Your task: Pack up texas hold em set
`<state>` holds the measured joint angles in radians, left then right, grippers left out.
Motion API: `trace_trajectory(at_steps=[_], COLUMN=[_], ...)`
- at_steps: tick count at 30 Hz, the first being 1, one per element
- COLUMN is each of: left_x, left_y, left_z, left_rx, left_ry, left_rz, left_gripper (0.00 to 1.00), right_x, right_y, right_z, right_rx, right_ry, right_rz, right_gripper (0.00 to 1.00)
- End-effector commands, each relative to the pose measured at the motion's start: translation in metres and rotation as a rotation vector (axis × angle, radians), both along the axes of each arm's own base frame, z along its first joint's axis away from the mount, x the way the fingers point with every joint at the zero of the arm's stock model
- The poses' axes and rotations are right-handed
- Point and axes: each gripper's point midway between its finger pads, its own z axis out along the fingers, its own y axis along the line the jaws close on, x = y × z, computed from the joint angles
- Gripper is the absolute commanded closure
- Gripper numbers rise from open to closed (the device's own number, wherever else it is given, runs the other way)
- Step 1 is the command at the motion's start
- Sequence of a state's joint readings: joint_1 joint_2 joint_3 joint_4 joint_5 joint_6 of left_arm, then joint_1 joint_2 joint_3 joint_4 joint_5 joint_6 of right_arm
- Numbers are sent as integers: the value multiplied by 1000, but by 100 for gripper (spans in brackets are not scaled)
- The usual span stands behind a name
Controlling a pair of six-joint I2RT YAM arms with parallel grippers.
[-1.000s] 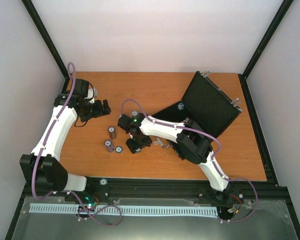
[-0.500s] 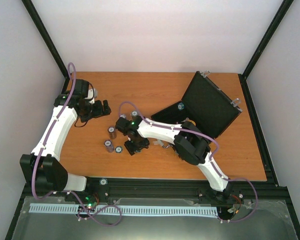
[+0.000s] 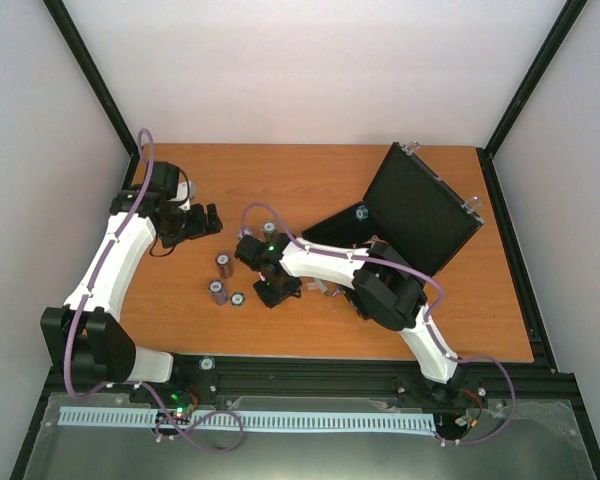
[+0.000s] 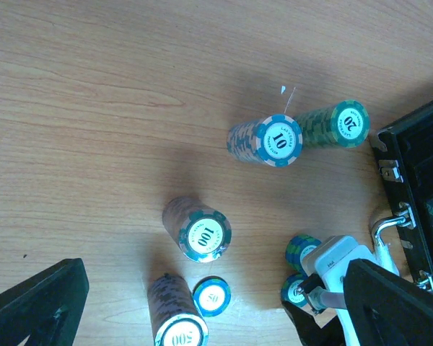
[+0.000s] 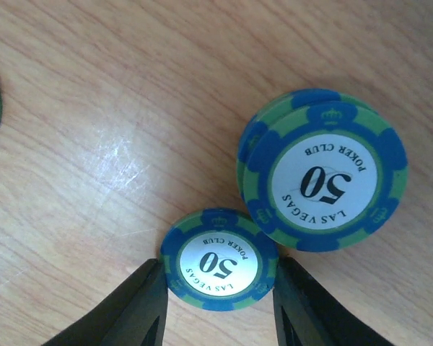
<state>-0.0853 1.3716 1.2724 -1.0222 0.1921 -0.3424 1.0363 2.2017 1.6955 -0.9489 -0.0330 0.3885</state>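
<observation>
The black case [image 3: 420,205] lies open at the back right of the table. Chip stacks [image 3: 223,265] stand left of centre. In the left wrist view they read 10 [image 4: 274,140], 20 [image 4: 339,124], 100 [image 4: 202,234] and 500 [image 4: 177,328], with a single 50 chip [image 4: 211,296] flat beside them. My right gripper [image 3: 277,290] is low over the table. Its fingers touch both sides of a flat blue-green 50 chip [image 5: 219,261], next to a short 50 stack [image 5: 322,189]. My left gripper [image 3: 195,222] hovers open above the stacks, holding nothing.
The case's silver latches and edge [image 4: 400,216] show at the right of the left wrist view, close to the right arm's white wrist camera [image 4: 335,263]. Black frame posts [image 3: 100,90] rise at the table's back corners.
The right gripper's jaws have narrowed onto the flat 50 chip and the arm has shifted slightly. The left arm has barely moved.
</observation>
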Motion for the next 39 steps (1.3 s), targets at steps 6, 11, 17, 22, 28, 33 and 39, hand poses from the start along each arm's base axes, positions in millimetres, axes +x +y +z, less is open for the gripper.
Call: trace_trajectory(at_steps=[6,11,17,22,28,33,39], left_x=[1,1,2,2,3,3,3], left_y=[-2,-2,-2,-3,-3,-3,-2], left_z=[10,8,9,8,8,9,9], left_rx=[-7,-5,-6,-9,-10,-10,-5], left_ry=[-36,-33,-35,-34,-32,-35,-30], left_rz=[-20,-20,-22,-23,-24,-22,-20], left_gripper=[0,0,0,0,0,0,0], right_x=[-10,-3,0,2,1,-4,-4], right_y=[-17,-11,-8,-8,-5,-3,2], right_z=[-9,16,35,41,34,11,-12], right_rx=[-66,-41,-25,-26,-16,-16,-28], right_ry=[37,8,-12,-22,-13,29,52], right_rz=[-3,3,4,6,11,22,23], right_gripper=[59,59,59,58,18,0,0])
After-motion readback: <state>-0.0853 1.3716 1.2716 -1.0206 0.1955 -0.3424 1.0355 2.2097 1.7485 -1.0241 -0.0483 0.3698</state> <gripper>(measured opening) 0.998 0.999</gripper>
